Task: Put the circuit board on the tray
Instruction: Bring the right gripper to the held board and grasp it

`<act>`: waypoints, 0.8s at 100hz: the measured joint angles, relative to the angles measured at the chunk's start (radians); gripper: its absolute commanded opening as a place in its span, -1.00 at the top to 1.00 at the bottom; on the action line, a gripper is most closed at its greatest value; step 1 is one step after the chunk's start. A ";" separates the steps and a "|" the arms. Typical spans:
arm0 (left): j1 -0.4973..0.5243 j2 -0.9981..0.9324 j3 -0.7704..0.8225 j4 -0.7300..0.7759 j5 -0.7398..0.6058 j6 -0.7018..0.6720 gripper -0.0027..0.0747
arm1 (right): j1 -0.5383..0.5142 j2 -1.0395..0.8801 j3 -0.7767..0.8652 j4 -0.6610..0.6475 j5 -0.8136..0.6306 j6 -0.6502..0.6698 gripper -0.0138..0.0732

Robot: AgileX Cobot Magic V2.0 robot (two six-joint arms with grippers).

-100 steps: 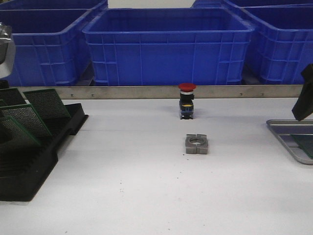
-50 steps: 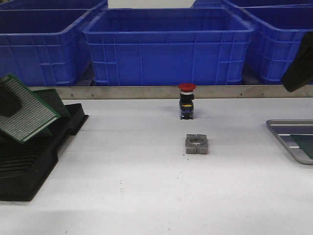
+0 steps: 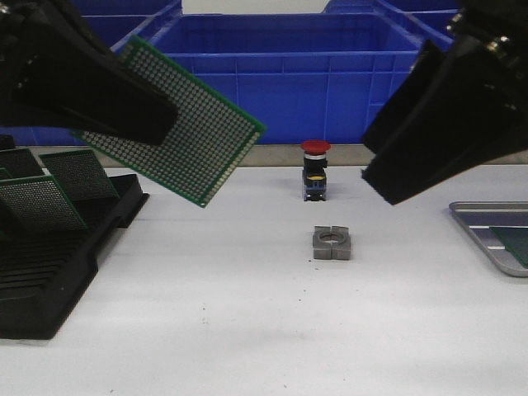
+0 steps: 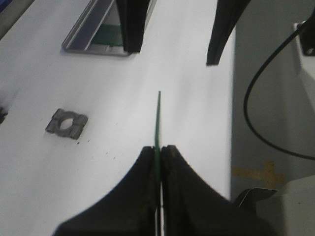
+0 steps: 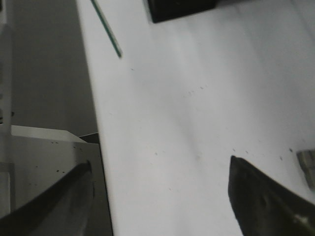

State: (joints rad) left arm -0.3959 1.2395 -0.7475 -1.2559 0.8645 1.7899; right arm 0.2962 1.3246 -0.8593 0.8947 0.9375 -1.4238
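Note:
My left gripper [image 3: 161,124] is shut on a green perforated circuit board [image 3: 190,132] and holds it tilted in the air above the table's left half. In the left wrist view the board [image 4: 158,118] shows edge-on, clamped between the closed fingers of the left gripper [image 4: 158,147]. The grey metal tray [image 3: 487,235] lies at the right edge with a green board [image 3: 518,245] in it; it also shows in the left wrist view [image 4: 86,42]. My right gripper [image 3: 375,169] hangs over the table's right half, open and empty, its fingers wide apart in the right wrist view [image 5: 160,167].
A black slotted rack [image 3: 49,272] with more green boards [image 3: 78,173] stands at the left. A red push button [image 3: 315,169] and a grey metal block [image 3: 332,242] sit mid-table. Big blue bins [image 3: 280,74] line the back.
My left gripper has lifted the board away from the rack, up and to the right, close to the camera. My right gripper has swung in from the right edge.

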 measured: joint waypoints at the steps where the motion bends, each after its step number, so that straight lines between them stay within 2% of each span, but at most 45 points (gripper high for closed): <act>1: 0.000 0.000 0.000 -0.002 0.007 0.005 0.97 | 0.003 0.000 0.000 0.003 0.004 -0.005 -0.65; 21: 0.000 0.000 0.000 -0.031 0.043 0.020 0.97 | 0.097 0.000 0.000 0.074 0.014 -0.075 -0.65; 55: 0.000 0.000 0.000 -0.033 0.055 0.024 0.97 | 0.205 0.021 0.000 0.267 -0.088 -0.206 -0.62; 65: 0.000 0.000 0.000 -0.035 0.055 0.024 0.97 | 0.214 0.047 0.000 0.304 -0.100 -0.229 -0.34; 80: 0.000 0.000 0.000 -0.037 0.055 0.024 0.97 | 0.214 0.082 0.000 0.312 -0.111 -0.234 0.41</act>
State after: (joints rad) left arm -0.3959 1.2395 -0.7475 -1.2927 0.9196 1.8140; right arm 0.5101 1.4066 -0.8593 1.2066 0.8262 -1.6575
